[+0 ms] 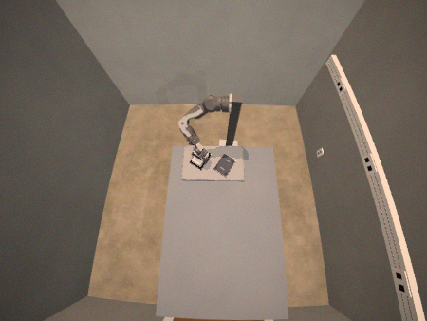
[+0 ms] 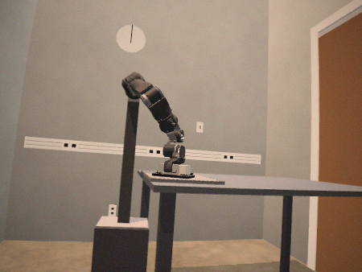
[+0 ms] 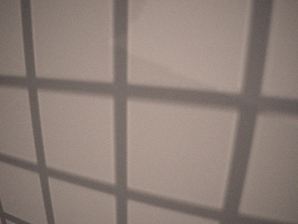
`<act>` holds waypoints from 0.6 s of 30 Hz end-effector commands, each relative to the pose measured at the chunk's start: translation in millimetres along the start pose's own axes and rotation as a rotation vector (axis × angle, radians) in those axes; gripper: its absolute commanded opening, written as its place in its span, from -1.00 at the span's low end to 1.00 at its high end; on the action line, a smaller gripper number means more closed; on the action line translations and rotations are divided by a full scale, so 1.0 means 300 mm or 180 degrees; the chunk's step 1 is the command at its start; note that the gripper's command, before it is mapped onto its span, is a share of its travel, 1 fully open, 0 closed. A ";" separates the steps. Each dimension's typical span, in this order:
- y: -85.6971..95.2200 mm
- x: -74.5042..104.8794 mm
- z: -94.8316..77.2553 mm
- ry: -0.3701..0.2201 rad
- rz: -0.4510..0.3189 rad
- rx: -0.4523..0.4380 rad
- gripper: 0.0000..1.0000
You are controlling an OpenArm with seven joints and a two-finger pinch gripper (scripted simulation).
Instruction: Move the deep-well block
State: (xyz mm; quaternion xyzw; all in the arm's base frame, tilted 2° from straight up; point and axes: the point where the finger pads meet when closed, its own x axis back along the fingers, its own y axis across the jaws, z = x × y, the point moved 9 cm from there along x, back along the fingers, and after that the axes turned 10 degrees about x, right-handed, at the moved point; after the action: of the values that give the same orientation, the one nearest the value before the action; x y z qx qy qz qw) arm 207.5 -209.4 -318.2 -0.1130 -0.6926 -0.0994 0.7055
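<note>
The white deep-well block (image 1: 197,160) sits in nest N1 at the left of the light mat (image 1: 213,172), near the table's far end. It also shows in the side view (image 2: 183,170) on its dark nest base. My gripper (image 1: 200,156) is down at the block, pointing downward, with its fingers open; in the side view the gripper (image 2: 173,167) is level with the block. The wrist view is filled by the block's well grid (image 3: 150,110) from very close, and no fingers show in it. Nest N2 (image 1: 225,164) is a dark, slightly turned plate to the right of the block, with nothing in it.
The arm's dark post (image 1: 232,121) stands on a pedestal (image 2: 121,241) just behind the table's far edge. The long grey table (image 1: 223,237) stretches toward the camera.
</note>
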 end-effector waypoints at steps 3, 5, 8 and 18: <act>-0.001 0.004 -0.002 0.0002 0.0008 0.0002 0.54; -0.001 0.004 -0.002 0.0002 0.0008 0.0002 0.54; -0.002 0.000 0.005 0.0006 0.0017 0.0001 0.54; -0.004 -0.002 0.010 0.0008 0.0023 0.0000 0.54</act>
State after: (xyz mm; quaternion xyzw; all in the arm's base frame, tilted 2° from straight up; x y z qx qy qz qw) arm 204.1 -208.4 -319.4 -0.1123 -0.6904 -0.0990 0.7077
